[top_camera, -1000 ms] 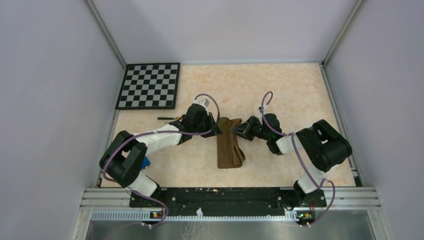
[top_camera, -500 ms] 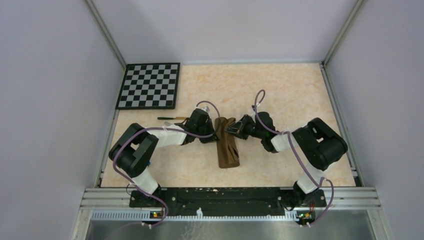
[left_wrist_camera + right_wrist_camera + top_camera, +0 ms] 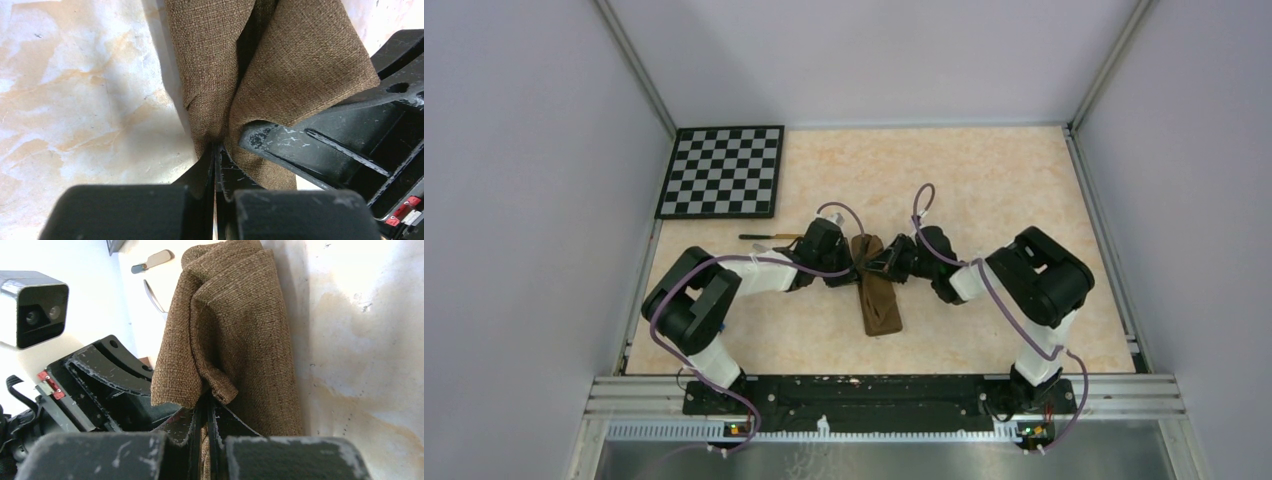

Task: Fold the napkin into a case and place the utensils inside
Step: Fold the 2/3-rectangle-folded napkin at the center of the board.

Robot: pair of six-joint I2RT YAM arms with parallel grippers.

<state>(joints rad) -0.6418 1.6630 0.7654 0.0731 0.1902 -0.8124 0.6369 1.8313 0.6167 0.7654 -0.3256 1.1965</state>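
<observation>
The napkin is a dark brown cloth folded into a long narrow strip at the middle of the table. Its far end is bunched and lifted between my two grippers. My left gripper is shut on the napkin's left fold, with its tips pinching the cloth. My right gripper is shut on the right fold, with cloth showing between its tips. The knife-like utensil lies left of the left gripper. Its gold blade and the thin grey utensil show in the right wrist view.
The checkerboard lies at the far left corner. Grey walls close in the table on three sides. The left arm's elbow stands near the table's left edge and the right arm's elbow stands on the right.
Both grippers have drawn together over the napkin's far end, the right one moving left. The cloth strip has become narrower and straighter.
</observation>
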